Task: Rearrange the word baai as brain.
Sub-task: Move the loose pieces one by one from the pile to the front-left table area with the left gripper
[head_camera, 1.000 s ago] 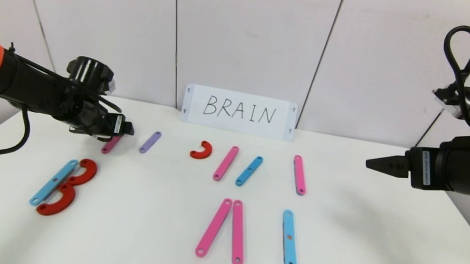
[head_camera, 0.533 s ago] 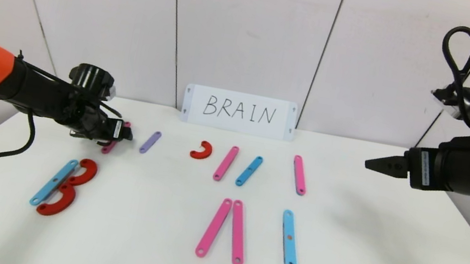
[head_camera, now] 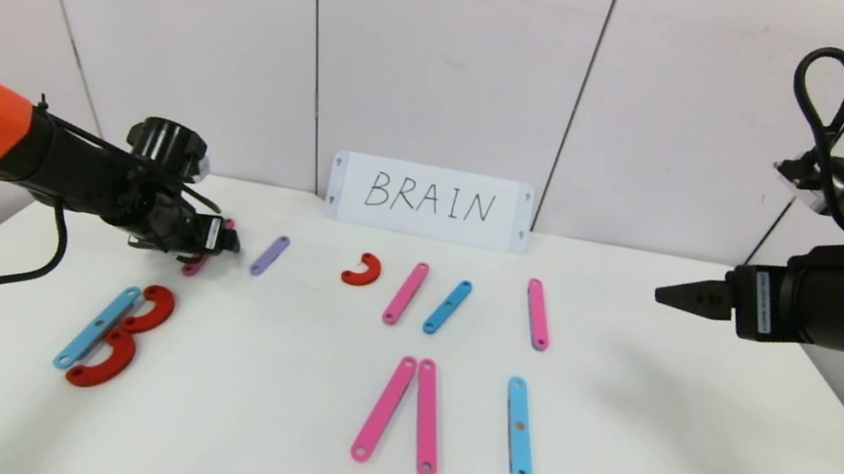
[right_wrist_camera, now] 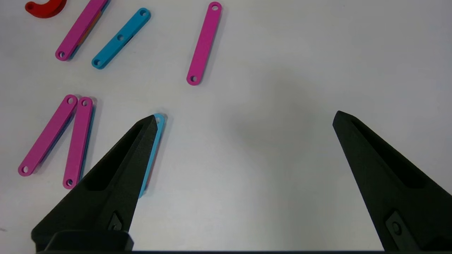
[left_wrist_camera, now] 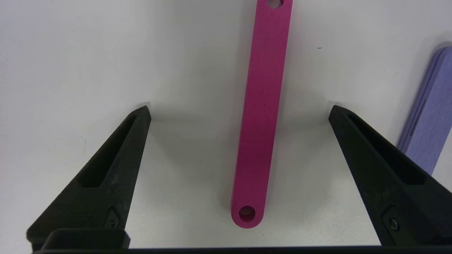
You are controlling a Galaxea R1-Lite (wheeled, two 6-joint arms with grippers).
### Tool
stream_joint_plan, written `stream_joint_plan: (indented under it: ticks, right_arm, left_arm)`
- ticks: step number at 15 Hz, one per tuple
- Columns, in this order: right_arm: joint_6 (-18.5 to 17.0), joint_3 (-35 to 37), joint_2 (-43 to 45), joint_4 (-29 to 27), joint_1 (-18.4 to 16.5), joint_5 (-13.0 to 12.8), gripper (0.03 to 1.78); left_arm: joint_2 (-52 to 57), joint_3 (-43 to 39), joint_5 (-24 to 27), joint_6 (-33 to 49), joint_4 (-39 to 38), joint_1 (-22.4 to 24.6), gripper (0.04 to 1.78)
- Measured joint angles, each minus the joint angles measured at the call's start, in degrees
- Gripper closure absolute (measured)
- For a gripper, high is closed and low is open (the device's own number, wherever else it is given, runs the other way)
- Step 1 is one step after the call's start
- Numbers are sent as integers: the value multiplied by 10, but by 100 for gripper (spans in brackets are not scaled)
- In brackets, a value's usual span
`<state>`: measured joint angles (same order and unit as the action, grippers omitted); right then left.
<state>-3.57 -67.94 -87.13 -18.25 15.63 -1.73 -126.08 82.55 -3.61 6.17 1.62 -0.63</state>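
One pink strip (left_wrist_camera: 259,116) decides the coming move: it lies flat on the worktop (head_camera: 662,453) directly under the left gripper (left_wrist_camera: 238,113), its long axis running straight out along the gripper's reach, about midway between the two wide-open jaws, with neither touching it. A squeeze across its narrow width looks like the natural next step. In the head view this strip (head_camera: 195,263) sits at the far left of the back row, mostly hidden by the left gripper (head_camera: 221,236), with a purple strip (head_camera: 269,254) just beside it. The right gripper (head_camera: 668,295) hangs well apart over the right side, jaws also spread and holding nothing, so the left arm is clearly nearer. The strip is a slim, flat, magenta bar with rounded ends and a small hole at each end; the finished B (head_camera: 114,335) lies nearer the robot.
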Motion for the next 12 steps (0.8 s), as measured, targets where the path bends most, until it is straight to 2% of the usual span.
stream_joint_plan:
  ticks: [2,4,6,9,11,12]
  right_arm:
    - [0,0,0,0,0,0,7]
    - [0,0,0,0,0,0,7]
    - [0,0,0,1,-1,0,7]
    - [0,0,0,8,-1,0,7]
    - [-1,0,1,16,-7,-1,7]
    - [-1,0,2,17,-9,-1,7]
  left_arm:
    - [0,2,0,0,0,0,18]
    - [0,2,0,0,0,0,40]
    - [0,1,0,0,0,-1,69]
    - [0,0,0,0,0,-2,125]
    - [0,0,0,0,0,-3,148]
    - [0,-1,0,1,0,-3,154]
